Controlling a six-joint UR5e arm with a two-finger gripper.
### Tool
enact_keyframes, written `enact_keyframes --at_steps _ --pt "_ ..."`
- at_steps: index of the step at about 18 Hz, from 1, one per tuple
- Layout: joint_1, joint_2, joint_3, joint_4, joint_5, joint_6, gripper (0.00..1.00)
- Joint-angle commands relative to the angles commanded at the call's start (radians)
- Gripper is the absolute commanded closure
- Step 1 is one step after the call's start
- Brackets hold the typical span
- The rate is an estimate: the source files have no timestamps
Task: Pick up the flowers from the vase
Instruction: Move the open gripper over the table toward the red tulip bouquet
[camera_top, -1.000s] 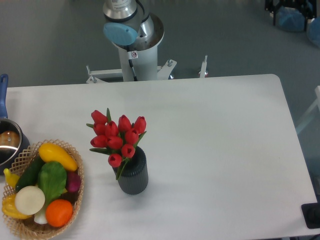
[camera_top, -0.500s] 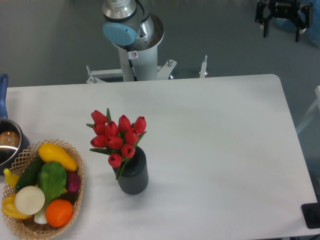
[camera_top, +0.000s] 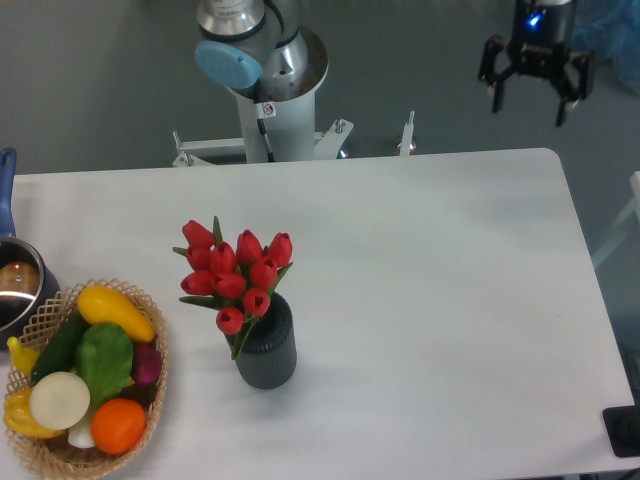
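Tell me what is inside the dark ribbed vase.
The vase holds the flowers: red tulip buds with green leaves fanning above its mouth, one leaf hanging over the rim. The stems go down into it; the lower stems and the vase's inside are hidden by the wall.

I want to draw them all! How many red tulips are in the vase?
10 show, all bunched above the vase: one flower upper left, one at upper right, one lowest, the rest clustered between. More may hide behind.
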Motion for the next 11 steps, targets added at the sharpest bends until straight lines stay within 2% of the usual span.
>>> enact_keyframes --at_steps 4,11 --pt "-0.084 -0.025 0.002 0.003 -0.019 -0.055 0.0" --pt "-0.112 -0.008 -0.043 0.002 -0.016 -0.039 0.0"
